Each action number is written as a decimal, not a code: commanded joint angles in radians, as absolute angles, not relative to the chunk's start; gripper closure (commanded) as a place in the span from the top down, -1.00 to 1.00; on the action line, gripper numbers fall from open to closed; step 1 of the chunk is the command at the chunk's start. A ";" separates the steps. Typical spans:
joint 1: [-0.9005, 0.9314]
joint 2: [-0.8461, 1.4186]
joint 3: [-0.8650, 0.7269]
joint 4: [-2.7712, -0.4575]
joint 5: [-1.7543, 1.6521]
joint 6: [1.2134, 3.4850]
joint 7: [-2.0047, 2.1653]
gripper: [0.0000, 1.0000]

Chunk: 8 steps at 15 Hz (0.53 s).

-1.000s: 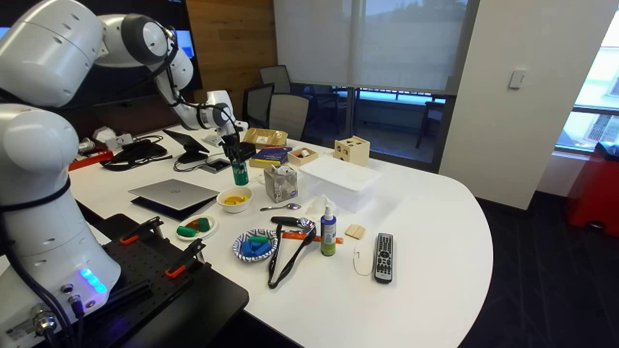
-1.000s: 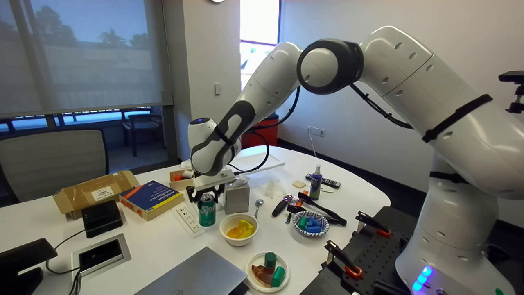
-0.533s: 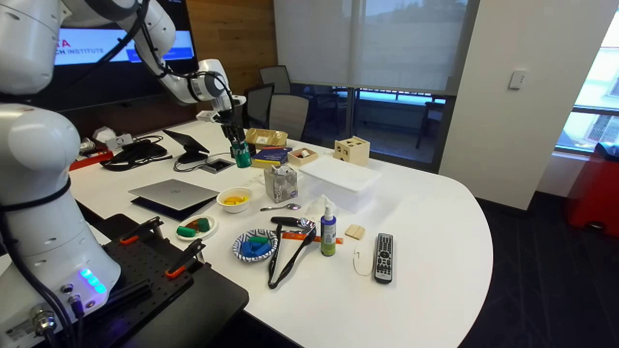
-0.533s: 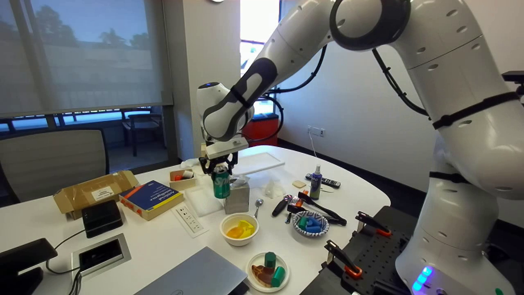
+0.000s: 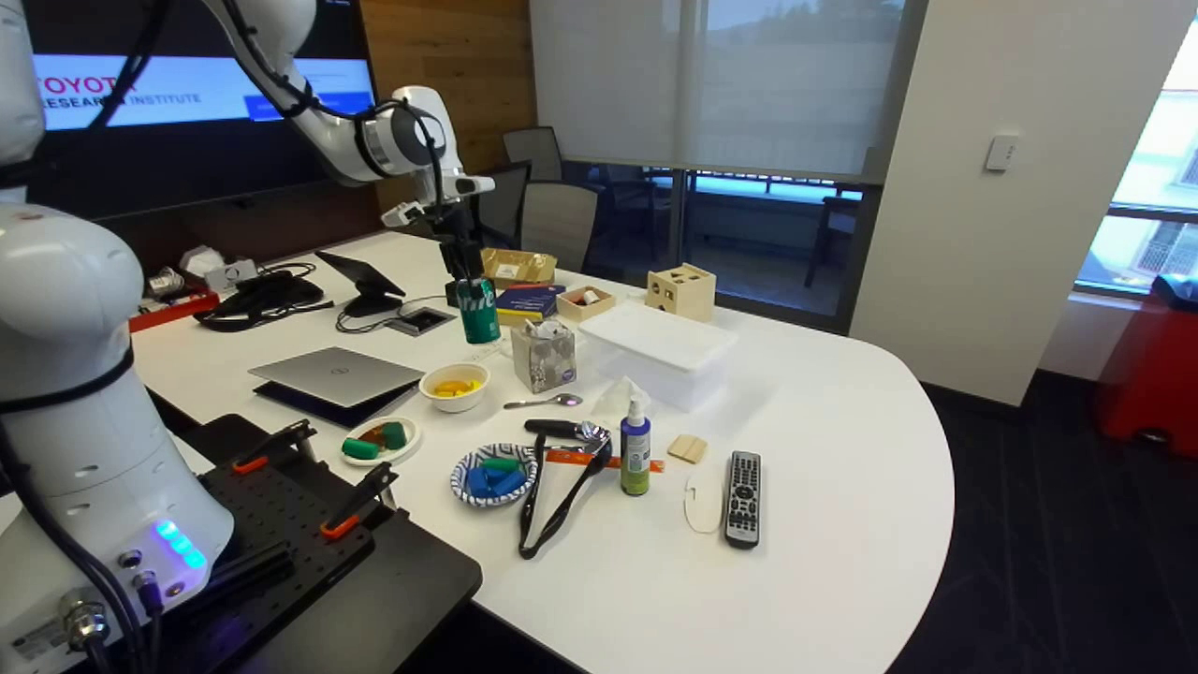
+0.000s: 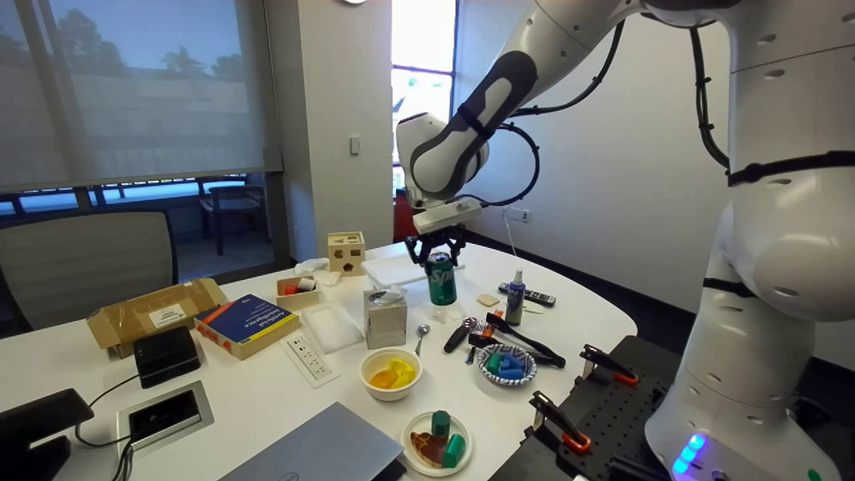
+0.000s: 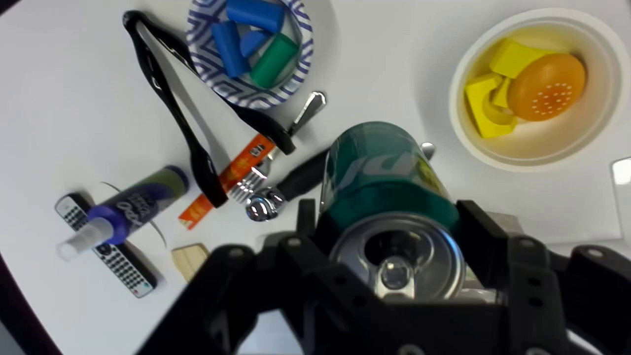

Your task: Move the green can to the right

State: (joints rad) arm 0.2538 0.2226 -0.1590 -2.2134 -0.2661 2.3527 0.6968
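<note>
The green can (image 6: pixel 441 282) is a dark green soda can with a silver top and pale lettering. My gripper (image 6: pixel 437 258) is shut around its upper end and holds it in the air above the table, close to upright. In an exterior view, the can (image 5: pixel 481 316) hangs below the gripper (image 5: pixel 471 285), between the laptop and the tissue box. In the wrist view, the black fingers (image 7: pixel 387 222) press on both sides of the can (image 7: pixel 379 162), with its opened lid facing the camera. The can's base is hidden in the wrist view.
A tissue box (image 6: pixel 385 321), a white bowl with yellow pieces (image 6: pixel 391 374), a spoon (image 6: pixel 421 339) and a spray bottle (image 6: pixel 515 300) stand or lie around. Black tongs (image 7: pixel 170 103), a patterned bowl (image 7: pixel 303 54) and a remote (image 7: pixel 125 268) lie below. A lidded plastic tub (image 5: pixel 660 337) stands farther off.
The can has risen off the table with the gripper shut on it. In an exterior view it has moved right, past the tissue box; the arm has swung with it.
</note>
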 commanded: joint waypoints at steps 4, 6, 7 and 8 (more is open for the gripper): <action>0.001 -0.010 -0.187 -2.612 -0.222 2.691 0.664 -0.09; -0.082 -0.040 -0.225 -2.705 -0.223 2.817 0.626 -0.09; -0.125 -0.053 -0.248 -2.741 -0.225 2.861 0.595 -0.09; -0.168 -0.058 -0.274 -2.770 -0.220 2.902 0.553 -0.09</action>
State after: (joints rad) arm -0.0702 0.0183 -0.2277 -2.6513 -0.2445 2.7950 0.6448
